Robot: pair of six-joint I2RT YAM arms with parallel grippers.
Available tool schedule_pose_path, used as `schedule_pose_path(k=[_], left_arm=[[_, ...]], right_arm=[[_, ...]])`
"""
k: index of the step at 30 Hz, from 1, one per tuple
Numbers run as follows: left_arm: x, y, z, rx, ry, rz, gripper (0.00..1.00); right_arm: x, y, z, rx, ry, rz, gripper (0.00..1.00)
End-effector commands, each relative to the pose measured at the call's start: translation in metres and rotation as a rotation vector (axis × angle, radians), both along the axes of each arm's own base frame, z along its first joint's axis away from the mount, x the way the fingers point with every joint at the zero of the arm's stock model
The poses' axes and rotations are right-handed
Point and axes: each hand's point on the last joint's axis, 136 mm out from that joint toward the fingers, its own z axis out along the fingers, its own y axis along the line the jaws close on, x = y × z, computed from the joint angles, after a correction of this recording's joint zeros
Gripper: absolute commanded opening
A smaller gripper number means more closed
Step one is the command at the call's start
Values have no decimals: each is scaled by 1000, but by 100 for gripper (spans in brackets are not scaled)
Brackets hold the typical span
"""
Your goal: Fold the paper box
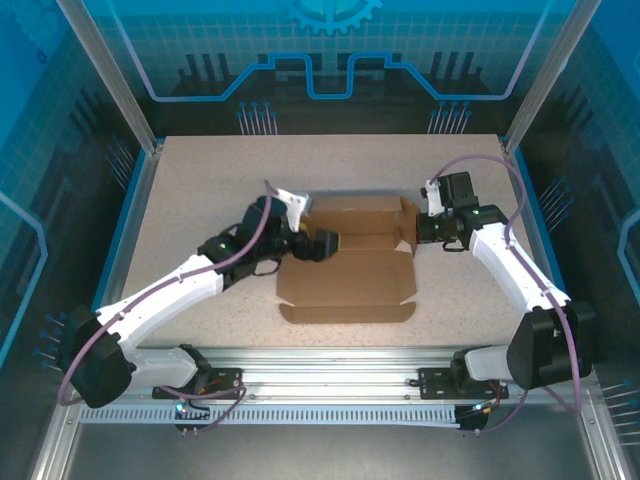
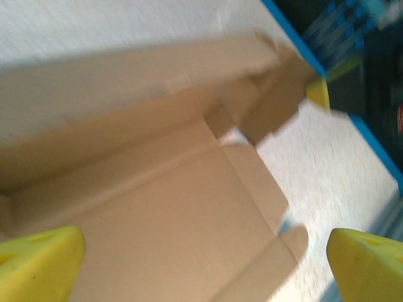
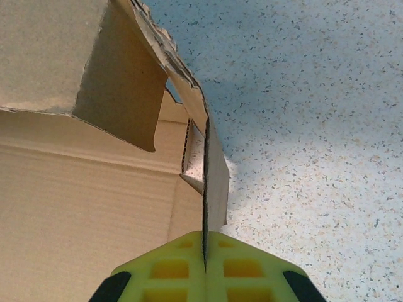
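Right pincer point(image 3: 204, 245) clenched on an upright flap edge of the paper box point(image 3: 75, 207); left pincer point(image 2: 203, 261) released at its left edge.

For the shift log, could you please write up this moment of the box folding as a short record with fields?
item: paper box, brown cardboard, partly folded
location: middle of the table
box state: front panel lying flat, rear flaps raised
left gripper: open, over the box's left part, holding nothing
right gripper: shut on the box's right side flap
task status: folding not finished
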Motion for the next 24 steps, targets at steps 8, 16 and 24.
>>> schedule_pose_path(k=[8, 16, 24], left_arm=[[-67, -51, -139, 289, 175, -108, 99], [-75, -73, -171, 407, 172, -120, 99], [-76, -57, -197, 537, 194, -61, 99]], right_arm=[[5, 12, 3, 12, 11, 43, 2], [4, 13, 4, 5, 21, 57, 2], [7, 16, 9, 13, 39, 77, 1]])
